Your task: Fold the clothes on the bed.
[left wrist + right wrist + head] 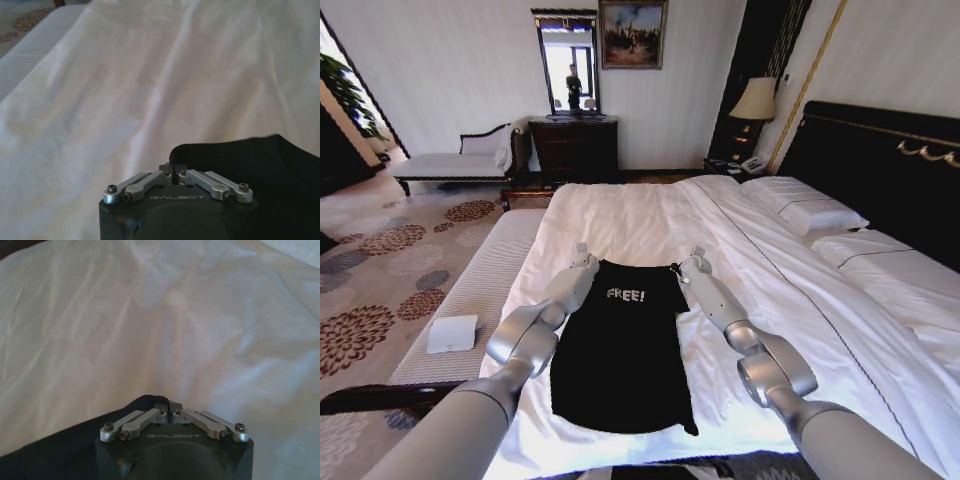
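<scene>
The clothes, a black T-shirt (pixel 623 350) with white "FREE!" lettering, lie flat and narrow on the white bed (pixel 620 215), collar end away from me. My left gripper (pixel 582 258) is at the shirt's far left corner and my right gripper (pixel 695 260) at its far right corner. In the left wrist view the left gripper (pixel 172 168) is shut with the black cloth (pixel 260 170) pinched at its tips. The right wrist view has the right gripper (pixel 168 407) shut on the cloth's edge (pixel 60 450) in the same way.
A pale striped bench (pixel 485 285) runs along the bed's left side and carries a small white flat box (pixel 452 333). Pillows (pixel 805 210) and the dark headboard (pixel 880 170) are on the right. White duvet stretches beyond the shirt.
</scene>
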